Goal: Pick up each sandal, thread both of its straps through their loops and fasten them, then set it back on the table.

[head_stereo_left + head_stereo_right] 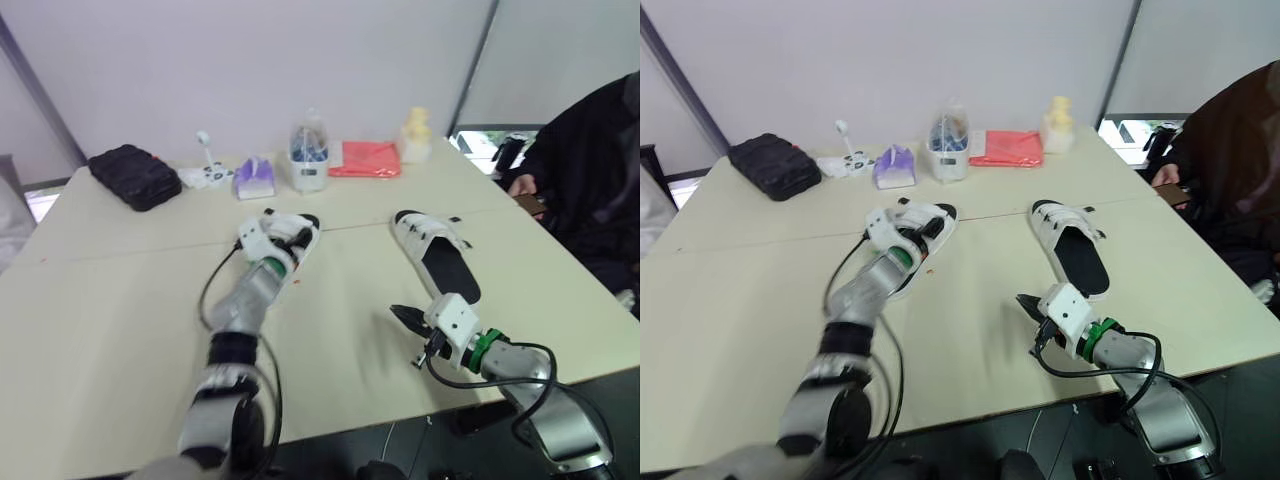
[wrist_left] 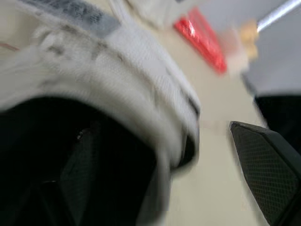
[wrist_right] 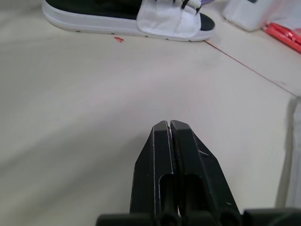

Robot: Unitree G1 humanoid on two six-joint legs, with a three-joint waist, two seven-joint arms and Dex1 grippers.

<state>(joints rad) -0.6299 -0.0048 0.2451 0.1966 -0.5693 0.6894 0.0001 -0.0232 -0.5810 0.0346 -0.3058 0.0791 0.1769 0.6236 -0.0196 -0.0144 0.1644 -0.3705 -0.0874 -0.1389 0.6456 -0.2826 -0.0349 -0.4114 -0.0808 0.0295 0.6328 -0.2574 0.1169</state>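
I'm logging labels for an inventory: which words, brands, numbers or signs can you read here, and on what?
No text can be read.
Clear container: label too small to read.
Purple pack: print too blurred.
Red packet: no legible print.
Sandal on the left, sandal on the right: no brand shows.
Red mark on the table: no character.

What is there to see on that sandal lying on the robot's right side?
The right sandal is white with a black footbed and white straps with small black fittings across its far half; it looks like foam. It lies flat, sole down, on the table, pointing away from the robot. Only the table touches it; the shut right gripper sits just short of its near end.
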